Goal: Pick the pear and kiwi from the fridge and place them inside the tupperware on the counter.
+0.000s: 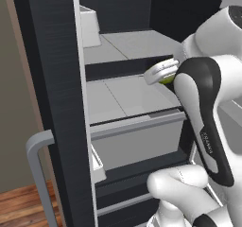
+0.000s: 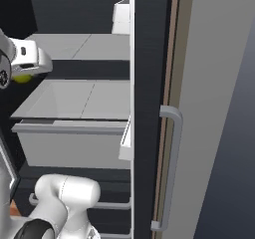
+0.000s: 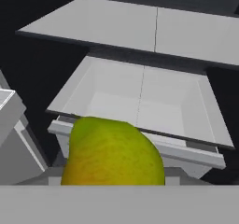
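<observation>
**Pear in the grip, fridge shelves ahead**

Jaws pinched on the pear (image 3: pixel 114 153), that's how I read it: in the hand view the yellow-green fruit sits right at the fingertips, and from the left base view I catch a sliver of green tucked under the gripper (image 1: pixel 165 75). The gripper hangs in front of the fridge (image 1: pixel 52 79) shelves, high enough to look down on both the lower pale one (image 1: pixel 123 98) and the upper one (image 2: pixel 79 46).

Here's my worry. The hold looks like it's on a rounded, tapering body, so a jolt could let the pear roll out and drop to the floor in front of the fridge. Pulling out, I'd watch the upper shelf lip ahead of the hand, and the elbow near the right side of the opening.

The door bin (image 2: pixel 125 141) and door edge on the right stand close too; a wide swing toward the counter could clip them.

Kiwi I can't spot from here.
</observation>
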